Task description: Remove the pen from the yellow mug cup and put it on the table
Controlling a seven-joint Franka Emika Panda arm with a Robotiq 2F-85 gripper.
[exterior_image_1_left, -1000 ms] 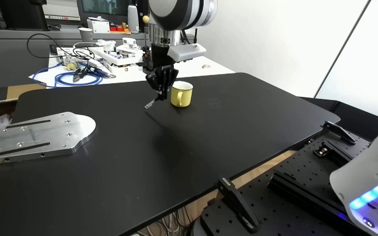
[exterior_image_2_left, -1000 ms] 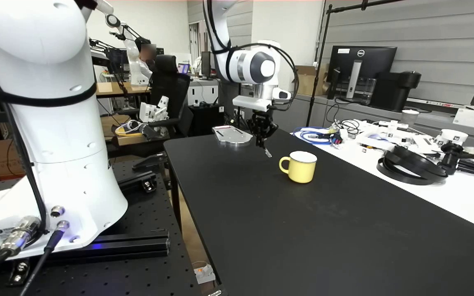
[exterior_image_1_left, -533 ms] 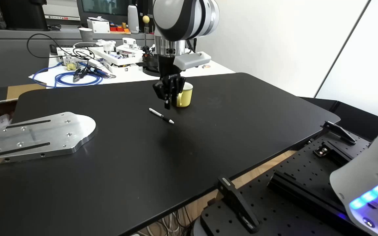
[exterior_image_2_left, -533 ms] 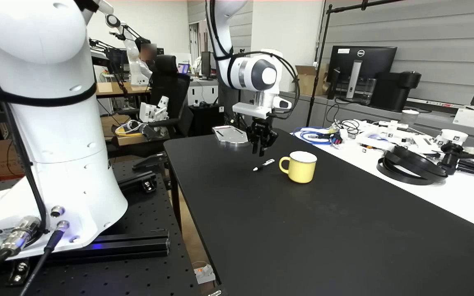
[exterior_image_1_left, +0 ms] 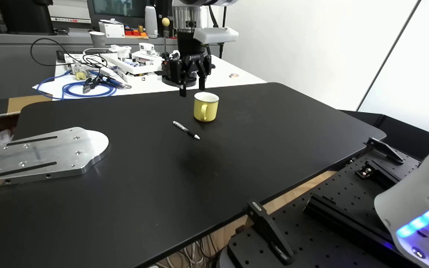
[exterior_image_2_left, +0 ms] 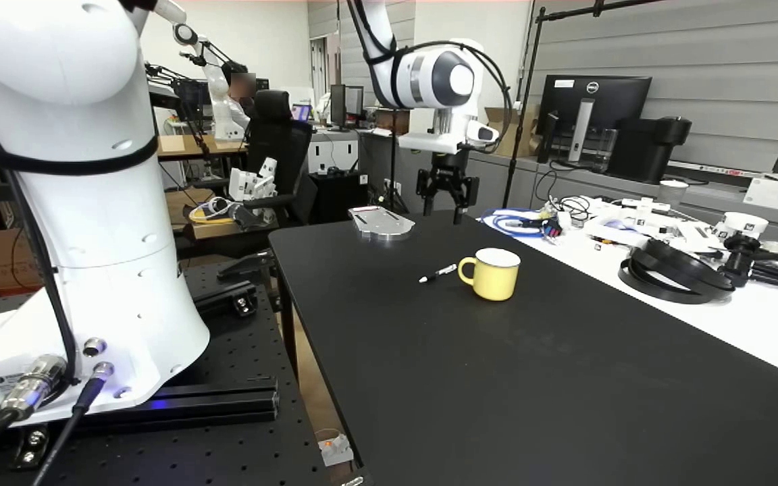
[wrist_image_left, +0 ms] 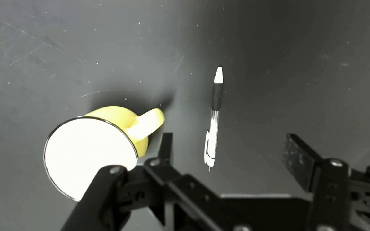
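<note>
A slim pen (wrist_image_left: 217, 96), with a white tip, a black grip and a pale clear barrel, lies flat on the black table (exterior_image_1_left: 274, 149). It shows in both exterior views, beside the yellow mug cup (exterior_image_2_left: 497, 278). The mug stands upright; its handle (wrist_image_left: 149, 122) points toward the pen, and a strip of bare tabletop separates the two in the wrist view. My gripper (exterior_image_1_left: 192, 90) hangs above the tabletop, raised clear of pen and mug. In the wrist view its fingers (wrist_image_left: 300, 160) are spread wide with nothing held between them, the pen being well below.
A flat silver metal plate (exterior_image_1_left: 50, 152) with slots rests at one side of the table. A white table (exterior_image_2_left: 699, 324) with cables and parts adjoins the black one. Black clamps (exterior_image_1_left: 268, 230) sit along the edge facing the robot base.
A second ago the gripper was shut on the pen, holding it tilted over the table. The pen was let go and lies flat; the gripper has since opened wide and moved up.
</note>
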